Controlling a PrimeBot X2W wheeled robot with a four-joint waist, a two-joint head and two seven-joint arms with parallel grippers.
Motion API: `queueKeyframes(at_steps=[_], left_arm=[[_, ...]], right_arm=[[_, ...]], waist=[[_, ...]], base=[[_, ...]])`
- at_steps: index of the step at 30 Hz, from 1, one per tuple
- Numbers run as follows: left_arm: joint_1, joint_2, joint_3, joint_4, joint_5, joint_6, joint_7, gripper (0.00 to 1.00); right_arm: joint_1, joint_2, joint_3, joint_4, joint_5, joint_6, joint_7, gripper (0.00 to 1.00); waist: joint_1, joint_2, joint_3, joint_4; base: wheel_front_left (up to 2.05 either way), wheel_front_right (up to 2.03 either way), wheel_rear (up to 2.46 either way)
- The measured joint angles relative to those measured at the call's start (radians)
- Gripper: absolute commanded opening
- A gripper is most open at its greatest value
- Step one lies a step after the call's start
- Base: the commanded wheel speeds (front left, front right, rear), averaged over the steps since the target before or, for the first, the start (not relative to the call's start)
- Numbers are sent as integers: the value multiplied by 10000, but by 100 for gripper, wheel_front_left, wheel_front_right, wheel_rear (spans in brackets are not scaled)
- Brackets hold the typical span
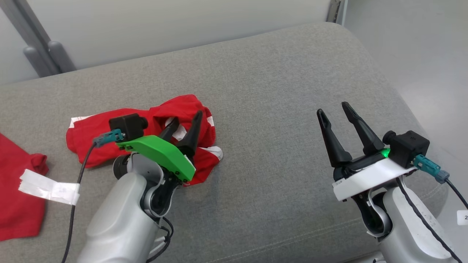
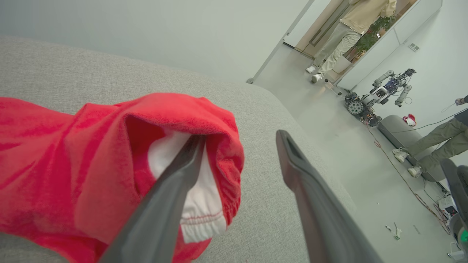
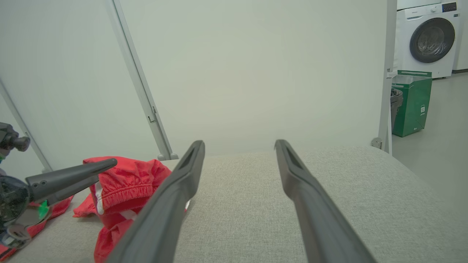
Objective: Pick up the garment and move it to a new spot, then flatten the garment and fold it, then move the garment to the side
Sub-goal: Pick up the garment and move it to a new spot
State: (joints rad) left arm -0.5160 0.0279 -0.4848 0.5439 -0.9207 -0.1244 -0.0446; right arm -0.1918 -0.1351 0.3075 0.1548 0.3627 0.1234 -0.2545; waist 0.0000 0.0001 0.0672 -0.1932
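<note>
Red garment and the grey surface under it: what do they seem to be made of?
Red garment: soft matte cloth, probably a sports knit; it crumples in loose folds, with a gathered, stitched white hem. Grey cushion: coarse woven upholstery fabric, matte; flecked weave and a sewn seam show.

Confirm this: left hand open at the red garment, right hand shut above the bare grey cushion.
Wrong about the right hand: the right wrist view shows it open above bare cushion. The left hand is open at the red garment.
</note>
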Motion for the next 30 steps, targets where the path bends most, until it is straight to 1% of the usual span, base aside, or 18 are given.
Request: queueKeyframes(at_steps=[5,7,8,9,10,11,12,14,16,18,20,23,26,28,30], left_arm=[[167,17,-696,-593,314,0,-529,100],[362,194,-922,-991,811,0,-934,100],[418,343,-936,-1087,940,0,-1129,100],[418,343,-936,-1087,940,0,-1129,100],[476,535,-899,-1152,1131,0,-1369,100],[626,961,-652,-1241,1557,0,-1827,100],[626,961,-652,-1241,1557,0,-1827,100],[842,1308,-414,-1313,1868,8,-2086,100],[1092,1521,-339,-1390,2174,84,-2123,100],[1363,1682,-199,-1457,2681,414,-2169,100],[1707,1705,247,-1593,2646,663,-2174,100],[2248,1779,504,-1720,2849,1058,-2171,100],[2824,1758,1436,-2439,3273,1584,-2117,100],[2889,1756,1868,-2978,3486,1701,-2115,100],[2943,1733,1954,-3417,3977,1756,-2117,100]], right_arm=[[149,-23,-33,46,42,0,0,100],[178,-27,-104,40,44,0,0,100],[181,-40,-142,38,50,0,0,100],[181,-40,-142,38,50,0,0,100],[184,-58,-173,35,56,0,0,100],[213,-82,-253,15,56,0,0,100],[213,-82,-253,15,56,0,0,100],[284,-98,-314,8,56,0,0,100],[383,-102,-357,10,56,0,0,100],[421,-102,-372,12,56,0,0,100],[454,-96,-426,6,56,0,0,100],[589,-98,-359,15,56,0,0,100],[602,-88,-389,-36,56,0,0,100],[603,-109,-464,-52,54,0,0,100],[603,-173,-487,-52,54,0,0,100]], waist=[[0,0,-27,342],[0,0,-79,550],[0,0,-95,616],[0,0,-95,616],[0,0,-111,680],[0,0,-138,809],[0,0,-138,809],[0,0,-159,934],[0,0,-182,1049],[0,0,-216,1156],[0,0,-266,1250],[0,0,-349,1358],[0,0,-388,1402],[0,0,-389,1420],[0,0,-387,1442]], base=[[0,0,0],[0,0,0],[0,0,0],[0,0,0],[0,0,0],[0,0,0],[0,0,0],[0,0,0],[0,0,0],[0,0,0],[0,0,0],[0,0,0],[0,0,0],[0,0,0],[0,0,0]])
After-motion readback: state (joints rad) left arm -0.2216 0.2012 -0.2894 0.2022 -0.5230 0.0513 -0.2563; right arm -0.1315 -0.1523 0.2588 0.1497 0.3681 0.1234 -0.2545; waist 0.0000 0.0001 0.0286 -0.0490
